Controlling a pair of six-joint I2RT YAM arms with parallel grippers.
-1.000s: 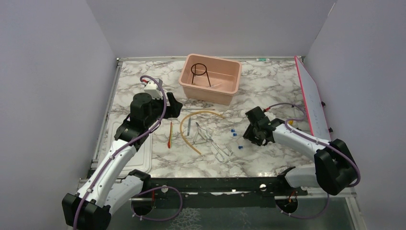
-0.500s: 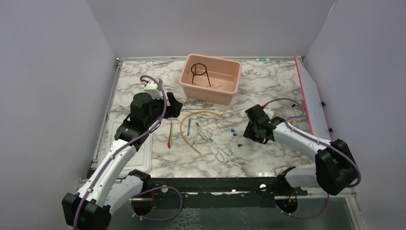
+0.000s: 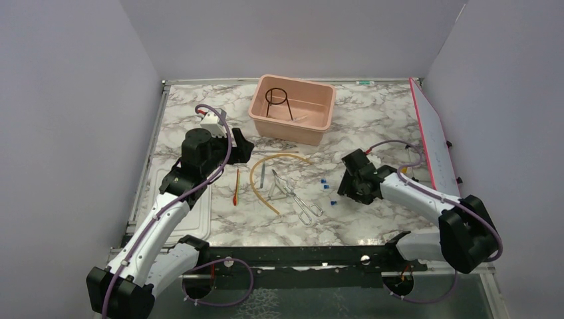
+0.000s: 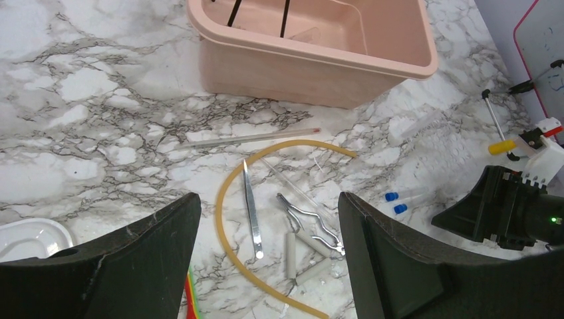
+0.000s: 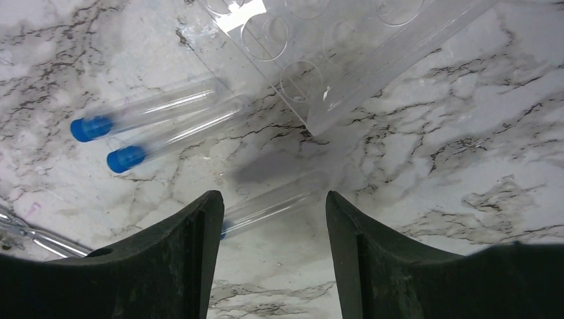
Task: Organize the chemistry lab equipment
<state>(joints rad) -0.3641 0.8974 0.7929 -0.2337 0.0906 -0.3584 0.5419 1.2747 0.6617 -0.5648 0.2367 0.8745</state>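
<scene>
The black wire ring stand (image 3: pixel 277 100) stands inside the pink tub (image 3: pixel 319 119). The tan rubber tube (image 3: pixel 261 188), silver spatula (image 3: pixel 263 174), tongs (image 3: pixel 297 197) and red-orange rod (image 3: pixel 236 186) lie mid-table. My left gripper (image 3: pixel 243 147) is open and empty above them; its wrist view shows the tube (image 4: pixel 226 203), spatula (image 4: pixel 251 209) and tongs (image 4: pixel 309 222). My right gripper (image 3: pixel 345 184) is open, low over clear test tubes with blue caps (image 5: pixel 90 127). One tube (image 5: pixel 292 191) lies on the table between its fingers (image 5: pixel 199 239).
A clear plastic tube rack (image 5: pixel 346 46) lies just beyond the right gripper. A flat white lid (image 3: pixel 193 211) lies at the left edge under the left arm. A white board with a pink edge (image 3: pixel 435 143) leans at the right. A thin glass rod (image 4: pixel 249 137) lies before the tub.
My right gripper has shifted slightly, opening wider over the test tube. The left arm and the loose tools have not moved.
</scene>
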